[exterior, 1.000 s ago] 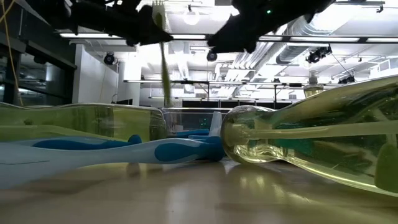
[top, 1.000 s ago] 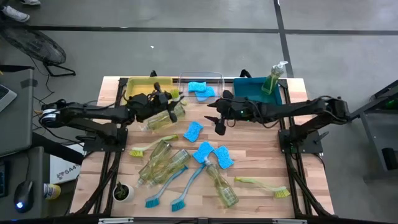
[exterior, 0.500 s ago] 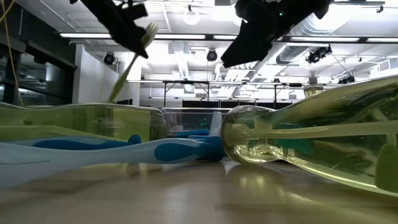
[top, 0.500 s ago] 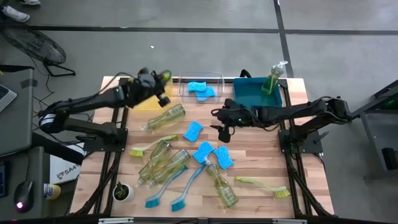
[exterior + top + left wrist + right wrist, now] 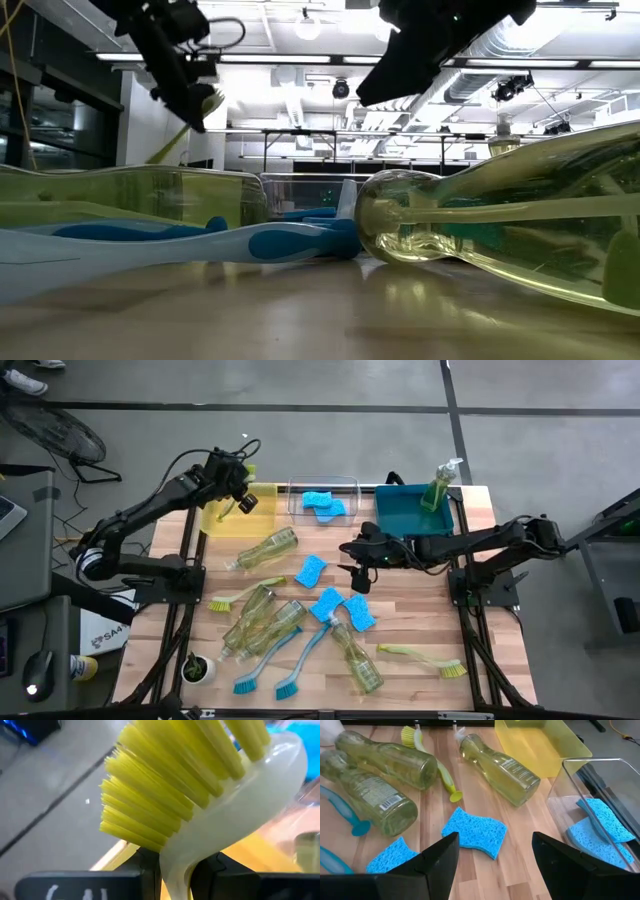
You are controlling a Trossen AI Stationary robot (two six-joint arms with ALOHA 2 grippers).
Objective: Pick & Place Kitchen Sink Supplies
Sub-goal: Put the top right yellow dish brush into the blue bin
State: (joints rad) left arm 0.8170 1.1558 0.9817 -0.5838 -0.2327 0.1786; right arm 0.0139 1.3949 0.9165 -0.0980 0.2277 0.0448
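My left gripper (image 5: 242,482) hangs over the yellow bin (image 5: 262,520) at the far left, shut on a yellow-green dish brush (image 5: 207,103). The brush's bristle head (image 5: 165,785) fills the left wrist view. My right gripper (image 5: 358,568) stands open above the middle of the table, with nothing between its fingers (image 5: 437,865). A blue sponge (image 5: 474,832) lies flat on the wood just ahead of it. Soap bottles (image 5: 265,548) (image 5: 260,622) (image 5: 357,660) lie on their sides. My left gripper pinches the brush's pale neck (image 5: 175,870), just below the bristle head, between its two fingers. The head sticks out past the fingertips. The handle (image 5: 168,150) slants down below the gripper, and the brush is lifted clear of the table.
A clear bin (image 5: 345,485) with two sponges and a teal bin (image 5: 400,510) with an upright soap bottle (image 5: 438,485) stand at the far edge. More sponges (image 5: 327,603), blue brushes (image 5: 262,665), yellow-green brushes (image 5: 425,658) and a small potted plant (image 5: 197,668) crowd the near half.
My left gripper has swung with the brush from above the lying bottle toward the table's far left corner, ending over the yellow bin. It has tipped as it went: the brush hung straight down before and now slants.
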